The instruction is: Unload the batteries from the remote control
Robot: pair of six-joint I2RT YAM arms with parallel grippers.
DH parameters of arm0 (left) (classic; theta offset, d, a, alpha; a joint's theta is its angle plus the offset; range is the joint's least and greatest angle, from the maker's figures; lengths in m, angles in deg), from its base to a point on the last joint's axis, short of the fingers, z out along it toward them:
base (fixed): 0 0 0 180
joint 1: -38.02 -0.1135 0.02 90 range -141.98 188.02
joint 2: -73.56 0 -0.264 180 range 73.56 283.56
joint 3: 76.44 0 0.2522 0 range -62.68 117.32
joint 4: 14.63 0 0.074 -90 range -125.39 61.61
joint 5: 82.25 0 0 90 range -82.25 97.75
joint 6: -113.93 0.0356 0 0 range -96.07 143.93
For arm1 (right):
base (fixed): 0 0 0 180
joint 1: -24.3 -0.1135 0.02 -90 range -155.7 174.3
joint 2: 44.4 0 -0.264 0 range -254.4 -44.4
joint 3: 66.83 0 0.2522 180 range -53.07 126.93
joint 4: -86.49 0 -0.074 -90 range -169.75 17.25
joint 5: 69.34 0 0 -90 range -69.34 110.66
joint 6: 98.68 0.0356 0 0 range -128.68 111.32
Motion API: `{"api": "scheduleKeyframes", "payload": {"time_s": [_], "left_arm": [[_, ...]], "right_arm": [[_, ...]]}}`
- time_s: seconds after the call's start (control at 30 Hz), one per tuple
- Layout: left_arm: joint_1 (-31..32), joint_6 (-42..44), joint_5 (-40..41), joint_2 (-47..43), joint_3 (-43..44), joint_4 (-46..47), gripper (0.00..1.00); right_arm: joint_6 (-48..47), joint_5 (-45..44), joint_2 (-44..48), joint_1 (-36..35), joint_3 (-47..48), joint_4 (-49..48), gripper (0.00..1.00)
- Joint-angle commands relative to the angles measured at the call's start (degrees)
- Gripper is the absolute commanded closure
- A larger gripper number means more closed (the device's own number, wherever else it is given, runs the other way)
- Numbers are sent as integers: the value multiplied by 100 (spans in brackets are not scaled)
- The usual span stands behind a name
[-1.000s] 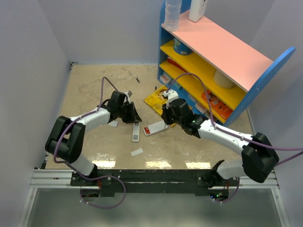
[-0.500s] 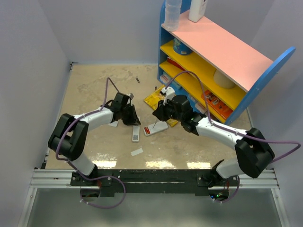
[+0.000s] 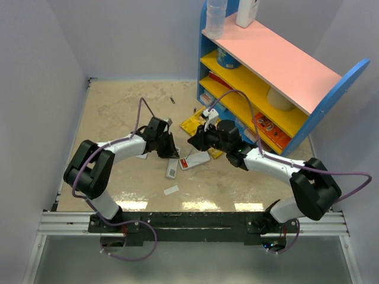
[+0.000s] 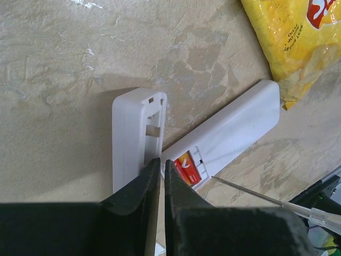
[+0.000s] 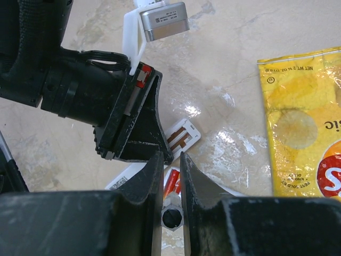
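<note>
The left claw (image 4: 158, 162) has drawn its fingers almost together over the last second. Only a slit is left between them, with nothing visible in it. It has also come down a little toward the counter. Its tips now sit low over the seam where the narrow white bar (image 4: 130, 138) meets the open end of the remote control (image 4: 234, 130). I cannot tell whether they press on either.

Just beside one finger, a red battery (image 4: 186, 168) lies seated in the open bay; a second one shows beside it.

The right claw (image 5: 170, 156) is clamped on a thin stick (image 4: 256, 194), seen end-on between its fingers in its own wrist view. That arm has swung in from the shelf side, and the stick's tip now reaches the bay edge next to the batteries.

The remote itself has hardly shifted. It lies back-up on the counter between the two claws, its far end just beside the yellow chip bag (image 4: 298, 37).

Both arms have converged on the bay, so this looks like the prying step, with the stick placed to lever a battery up. Nothing is unloaded yet. Closed as it is, the left claw could steady the remote, but it would have to reopen to pinch a battery.
</note>
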Motion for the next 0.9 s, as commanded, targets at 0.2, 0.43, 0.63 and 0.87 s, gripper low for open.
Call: {"api": "scheduleKeyframes", "payload": {"time_s": [0.2, 0.43, 0.63, 0.87], "left_arm": [[66, 143, 1219, -29, 407, -874, 88], [128, 160, 806, -390, 468, -689, 86], [189, 81, 559, -451, 530, -724, 85], [242, 98, 568, -381, 450, -750, 85]], "right_arm": [[79, 25, 89, 20, -67, -238, 100], [87, -19, 168, 20, -137, -246, 100], [140, -54, 186, 20, -173, -282, 100], [184, -54, 107, 11, -199, -361, 100]]}}
